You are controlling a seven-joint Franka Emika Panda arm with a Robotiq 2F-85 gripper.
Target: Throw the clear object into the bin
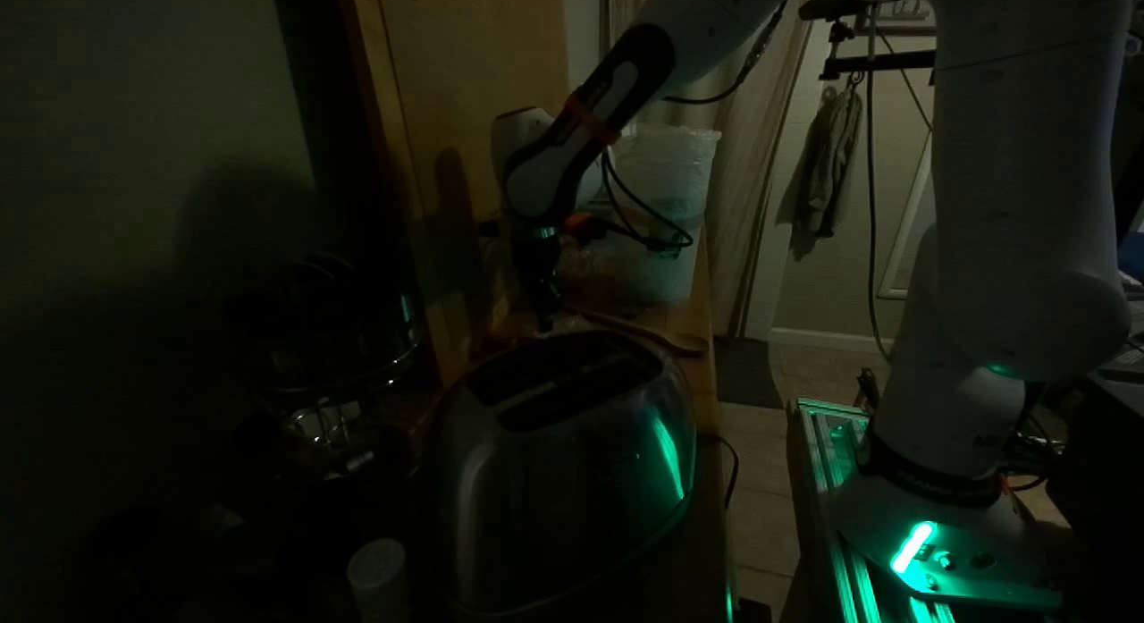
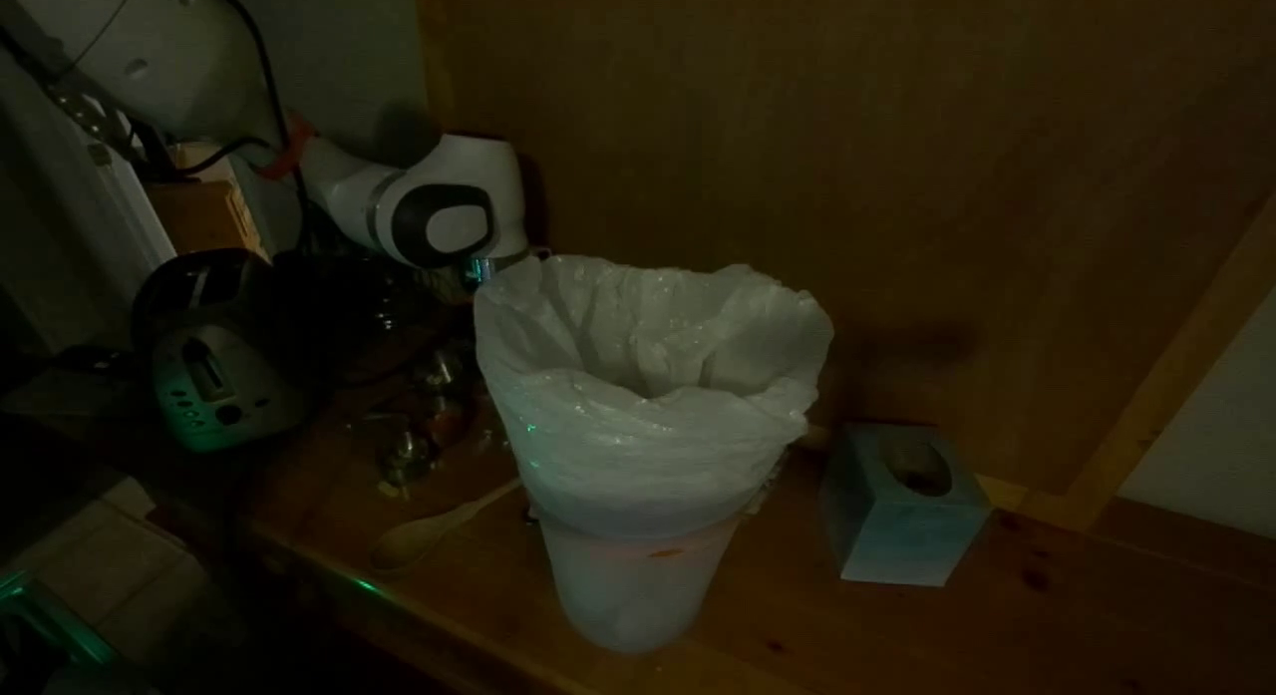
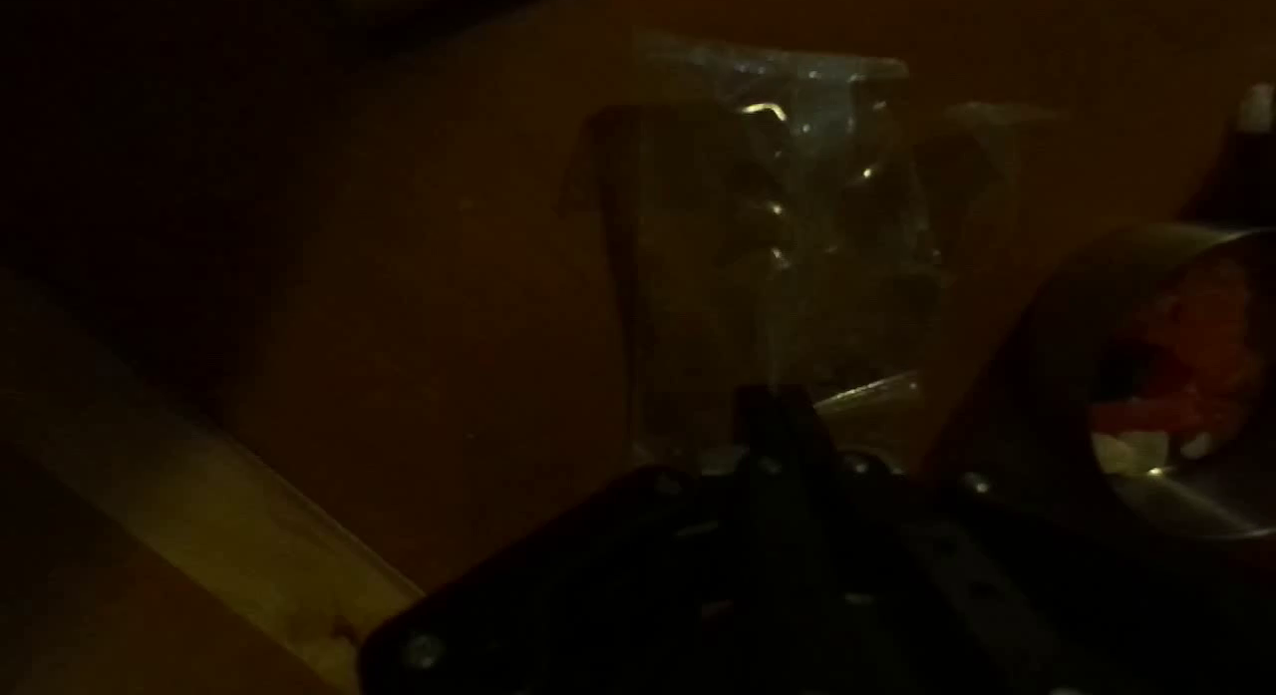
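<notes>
The clear object [image 3: 827,127] is a thin, shiny, crinkled plastic wrapper in the wrist view. A small pale patch of it [image 1: 569,323] shows in an exterior view behind the toaster. My gripper [image 3: 773,394] has its fingers together on the near part of the wrapper, with a crease running from the fingertips. It also shows dark and pointing down in an exterior view [image 1: 543,315], low at the wooden surface. The bin [image 2: 638,496] is a pale tapered container with a white liner over its rim. It stands upright beside the gripper and also shows in an exterior view [image 1: 666,181].
A steel toaster [image 1: 572,489] stands in front. A wooden spoon [image 2: 429,535] lies by the bin. Glassware [image 2: 404,461] stands between toaster and bin. A tissue box [image 2: 902,516] is beyond the bin. A round container [image 3: 1176,376] with red contents is right of the fingers. The scene is very dark.
</notes>
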